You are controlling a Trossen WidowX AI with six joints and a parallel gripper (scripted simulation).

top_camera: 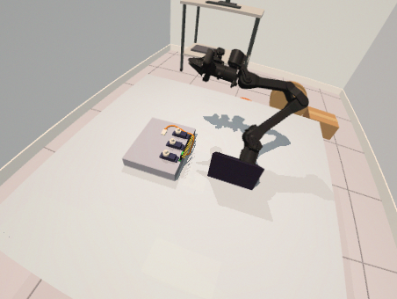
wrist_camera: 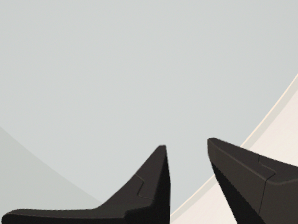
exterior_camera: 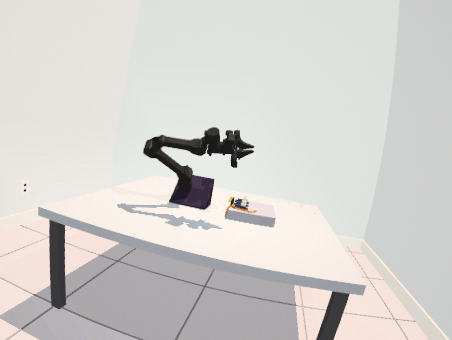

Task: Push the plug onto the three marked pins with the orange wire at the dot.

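Note:
The grey holder (top_camera: 142, 147) (exterior_camera: 262, 220) sits on the table with three dark servos with pale horns along one side. An orange lead (top_camera: 172, 126) curves over its top to a small whitish plug (top_camera: 163, 132), which lies on the holder beside the farthest servo (top_camera: 179, 134) in the top view. Yellow and green marks show at the holder's edge facing the arm base; the thin pins there are too small to tell apart. My gripper (top_camera: 191, 62) (exterior_camera: 253, 149) (wrist_camera: 187, 149) is partly open and empty, high above the table and well away from the plug, pointing roughly level.
The arm's dark base plate (top_camera: 235, 171) (exterior_camera: 194, 192) stands on the table (top_camera: 110, 229) (exterior_camera: 280, 250) beside the holder's pin edge. A shelf rack (top_camera: 182, 40) stands on the floor beyond the table. The wrist view shows only walls and floor past the fingers.

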